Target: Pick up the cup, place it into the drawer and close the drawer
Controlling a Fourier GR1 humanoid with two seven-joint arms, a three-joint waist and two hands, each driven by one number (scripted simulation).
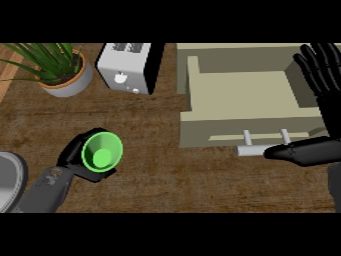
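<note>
Inside the curled fingers of the left hand (75, 162) sits the green cup (102, 152), clamped there presumably for carrying to the open drawer (247, 131), beside whose handle (256, 149) the right hand (328, 100) waits, fingers straight and spread, thumb at the handle.

Dark wood counter (165, 185); potted plant (55, 67) top left, toaster (129, 67) beside.

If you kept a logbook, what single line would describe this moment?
left hand: shut on green cup | right hand: open, by drawer handle | drawer: open, no cup inside | step: carry cup to drawer
</note>
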